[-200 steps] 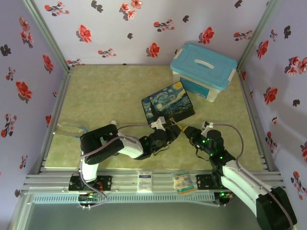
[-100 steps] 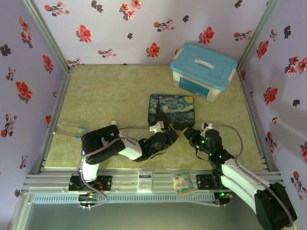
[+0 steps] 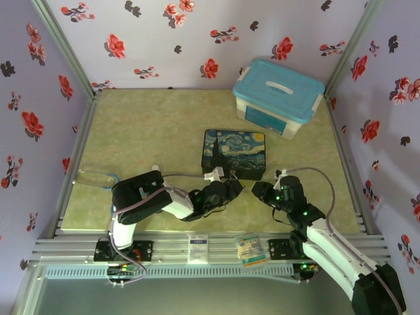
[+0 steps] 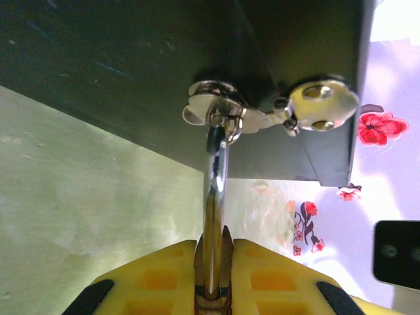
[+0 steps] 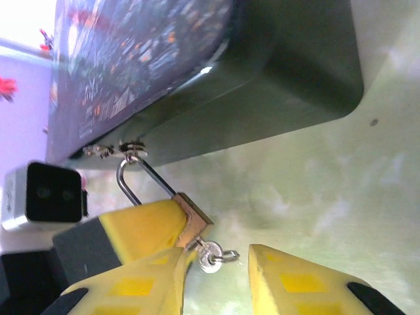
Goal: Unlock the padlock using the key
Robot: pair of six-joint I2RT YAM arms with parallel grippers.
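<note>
Left wrist: padlock (image 4: 214,190) largely between fingers (image 4: 157,279)

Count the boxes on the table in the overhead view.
2. The painted box sits centrally, with the padlock hooked to its near side. The blue-lidded plastic bin stands at the far right corner. No other box seems hidden.

Brass padlock (image 5: 191,218); shiny metal key (image 5: 209,256)
</note>
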